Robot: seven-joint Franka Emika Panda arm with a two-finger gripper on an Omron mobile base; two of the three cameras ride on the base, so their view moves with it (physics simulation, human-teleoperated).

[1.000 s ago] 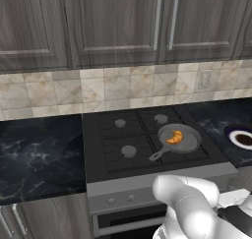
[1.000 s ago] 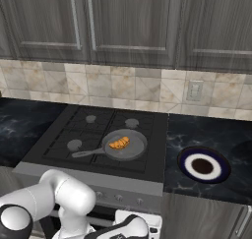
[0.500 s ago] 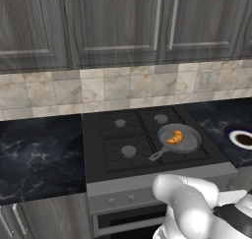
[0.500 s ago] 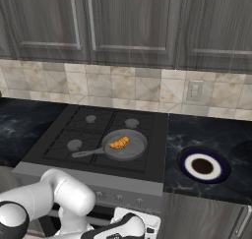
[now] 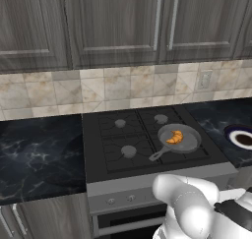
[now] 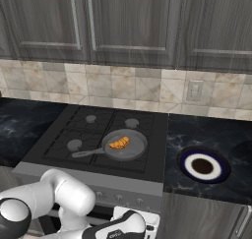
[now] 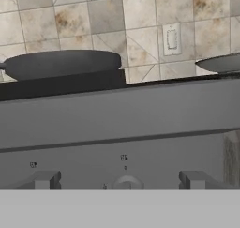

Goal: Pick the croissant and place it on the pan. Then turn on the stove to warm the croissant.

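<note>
Croissant (image 5: pixel 174 137) in the pan (image 5: pixel 178 138) at the stove's (image 5: pixel 147 139) four o'clock burner; claw wide open, empty.

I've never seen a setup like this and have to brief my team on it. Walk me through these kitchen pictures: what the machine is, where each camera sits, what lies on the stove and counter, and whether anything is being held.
The machine is a white robot arm on a base that can drive, in a computer-rendered kitchen.

Two cameras ride on the base behind the arm, one to its left and one to its right, both looking down at the same scene. The third camera sits on the hand and looks along the gripper.

On the black stove stands a grey pan with a long handle, and the croissant lies inside it. To the right, on the dark counter, rests a dark plate with a white ring inside its rim.

The hand view looks straight at the stove's grey front panel and its knobs, with the pan's side above.

The gripper is open and holds nothing.
</note>
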